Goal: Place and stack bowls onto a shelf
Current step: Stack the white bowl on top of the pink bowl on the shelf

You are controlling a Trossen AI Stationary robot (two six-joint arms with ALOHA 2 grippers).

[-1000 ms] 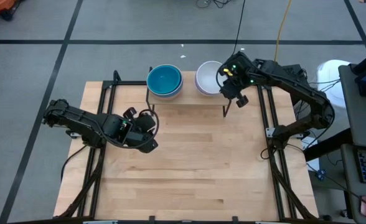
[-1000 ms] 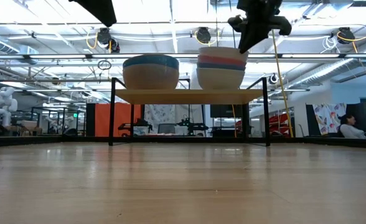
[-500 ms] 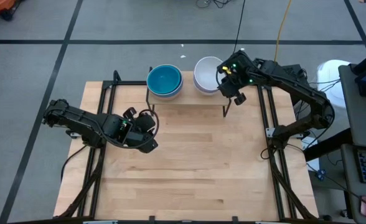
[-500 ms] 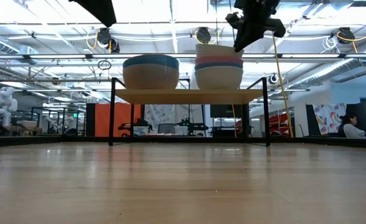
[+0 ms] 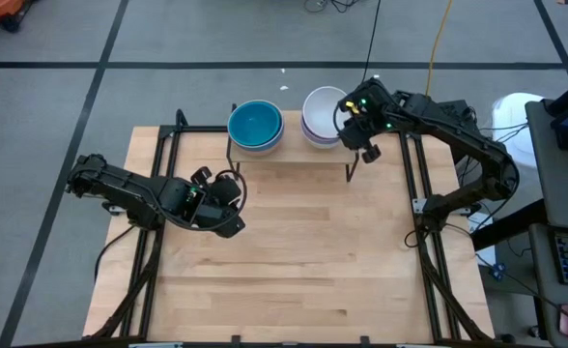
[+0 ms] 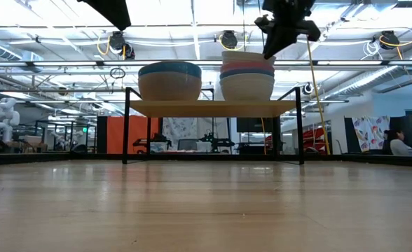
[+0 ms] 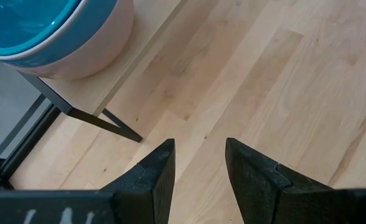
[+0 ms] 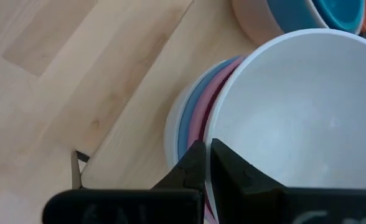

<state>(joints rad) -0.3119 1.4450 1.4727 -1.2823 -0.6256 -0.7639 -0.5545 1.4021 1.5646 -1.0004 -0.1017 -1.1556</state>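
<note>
Shelf [image 6: 213,108] hides stacked bowls' [image 6: 246,75] bases.

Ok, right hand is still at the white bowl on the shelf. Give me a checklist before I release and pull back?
1. White bowl nested in the right stack: ok, though slightly tilted.
2. Right hand pinching its rim: ok, fingers shut on it.
3. Stack fully on the shelf: ok, near the right end.
4. Left stack untouched: ok.
5. Left hand out of the way: ok, open over the tabletop.
6. Any bowls left to place: cannot tell.
</note>
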